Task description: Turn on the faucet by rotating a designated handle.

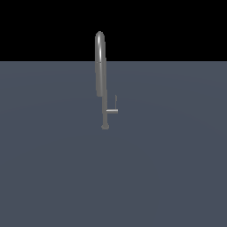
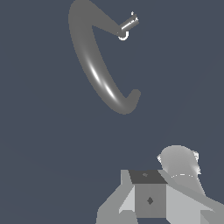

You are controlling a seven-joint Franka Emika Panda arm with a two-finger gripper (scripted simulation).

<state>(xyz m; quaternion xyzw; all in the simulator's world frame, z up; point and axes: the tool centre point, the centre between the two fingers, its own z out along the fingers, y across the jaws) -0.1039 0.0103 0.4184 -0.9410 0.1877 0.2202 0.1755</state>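
Note:
The faucet (image 1: 101,66) is a tall slim grey gooseneck standing on a small round base in the middle of the flat surface. Its handle (image 1: 113,110) is a short stub low on the stem, pointing to the exterior view's right and ending in a thin upright rod. No arm shows in the exterior view. The wrist view looks down on the arched faucet (image 2: 94,65), with the handle (image 2: 128,24) beyond the stem. Only grey blocky parts of my gripper (image 2: 151,199) show at the picture's edge, well apart from the faucet. Its fingertips are not plainly seen and nothing is held.
A flat dark blue-grey surface (image 1: 168,168) stretches all around the faucet, under a black background. No other objects are in view.

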